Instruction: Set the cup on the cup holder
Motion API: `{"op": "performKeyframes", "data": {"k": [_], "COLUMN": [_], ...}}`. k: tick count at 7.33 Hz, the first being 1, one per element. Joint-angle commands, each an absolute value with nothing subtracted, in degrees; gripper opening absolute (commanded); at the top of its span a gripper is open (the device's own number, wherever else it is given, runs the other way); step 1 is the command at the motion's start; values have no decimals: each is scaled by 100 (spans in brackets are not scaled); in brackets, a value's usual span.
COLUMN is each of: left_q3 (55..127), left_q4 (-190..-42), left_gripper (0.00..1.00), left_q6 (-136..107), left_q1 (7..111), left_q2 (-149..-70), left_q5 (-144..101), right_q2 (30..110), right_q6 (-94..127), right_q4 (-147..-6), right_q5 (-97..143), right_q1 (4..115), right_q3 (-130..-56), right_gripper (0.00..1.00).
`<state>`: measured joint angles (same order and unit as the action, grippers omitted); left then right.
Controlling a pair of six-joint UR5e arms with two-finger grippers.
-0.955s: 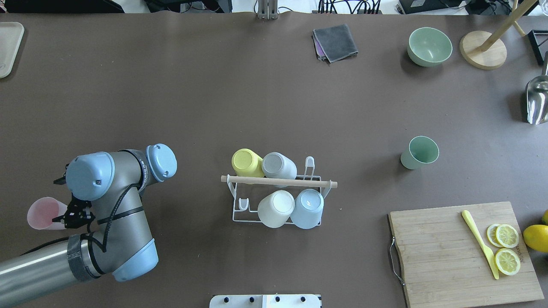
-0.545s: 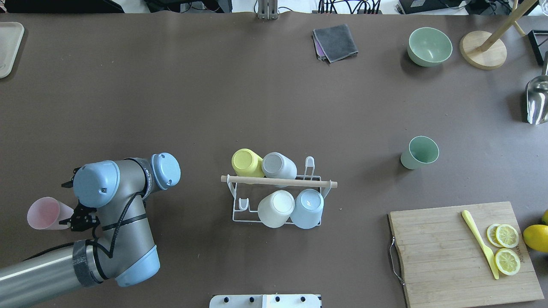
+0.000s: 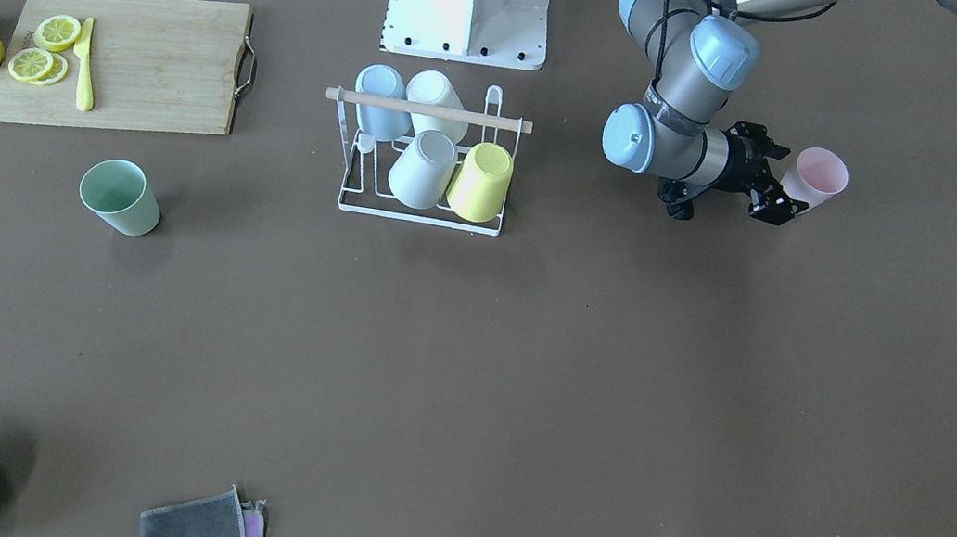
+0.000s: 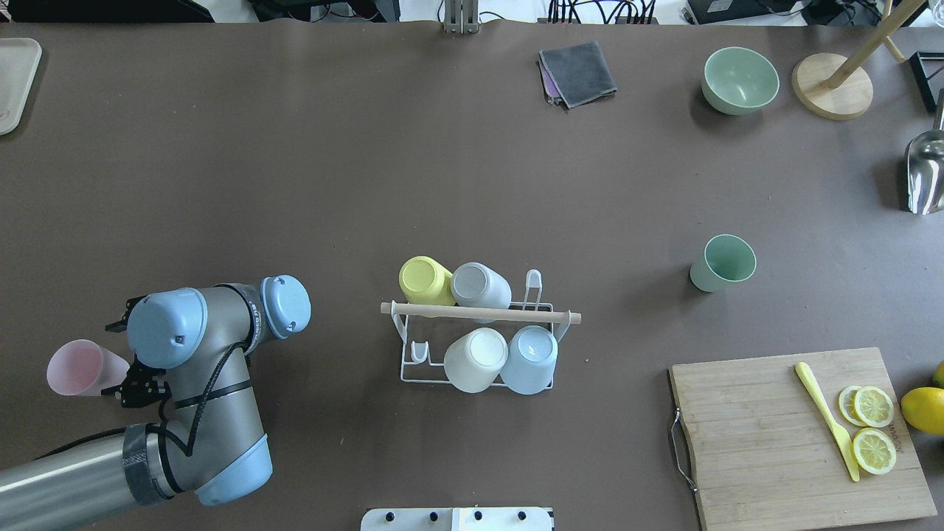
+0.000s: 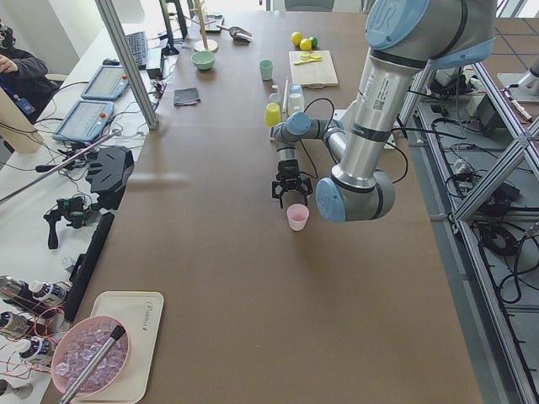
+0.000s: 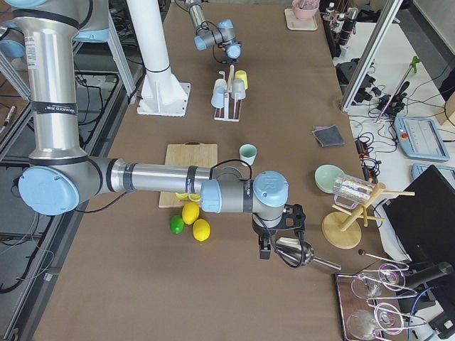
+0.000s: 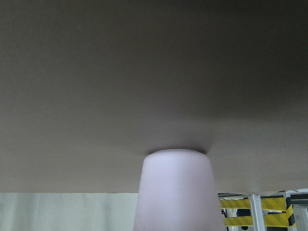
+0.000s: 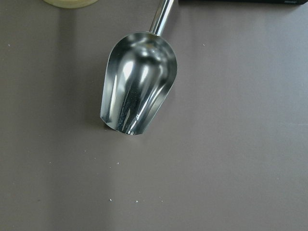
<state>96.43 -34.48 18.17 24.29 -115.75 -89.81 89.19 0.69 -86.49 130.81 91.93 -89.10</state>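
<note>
A pink cup point(image 4: 74, 367) stands upright on the table at the robot's left, also in the front view point(image 3: 817, 178). My left gripper point(image 4: 116, 359) lies level beside it, open, with one finger on each side of the cup's lower part point(image 3: 788, 186). The left wrist view shows the cup point(image 7: 175, 192) close up and no fingers. The white wire cup holder point(image 4: 479, 314) with its wooden rod sits at table centre point(image 3: 428, 110) and holds several upturned cups. My right gripper point(image 6: 274, 245) hovers over a metal scoop point(image 8: 137, 91); it is open.
A green cup point(image 4: 723, 262) stands right of the holder. A cutting board point(image 4: 800, 435) with lemon slices and a yellow knife lies at the near right. A green bowl point(image 4: 740, 80), a grey cloth point(image 4: 577, 72) and a wooden stand point(image 4: 832, 85) are at the far side.
The left arm's wrist and elbow joints have shifted slightly toward the robot and to the right. The gripper now sits a little back from the pink cup, which has stayed in place.
</note>
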Motion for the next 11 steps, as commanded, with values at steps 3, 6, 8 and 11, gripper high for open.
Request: {"op": "performKeyframes", "data": {"k": [3,6,8,11], "left_q3": [9650,9659,9659,9808], "left_q4": [-3919,-4086,-4174,-4210], "left_gripper": [97,97,97,97], "left_q6": [1802,1750,1723,1662], "left_q1": [2470,2470,2470,2470], "left_q2": [-11207,-11005,-10916,-10741], "left_q5": [-8974,-8982,-8982,-8982], "right_q2": [8921,8728,8692,7985], "right_q6": [35,18,70,787], "right_q4": [-8657,-8666,-8710,-9041], "right_q5": [13104,13078,13095,13113], "right_q1": [9167,8614,8116,7167], "right_q3": [-9175,-9456,-10078,-10239], "right_gripper": [100,100,100,97]}}
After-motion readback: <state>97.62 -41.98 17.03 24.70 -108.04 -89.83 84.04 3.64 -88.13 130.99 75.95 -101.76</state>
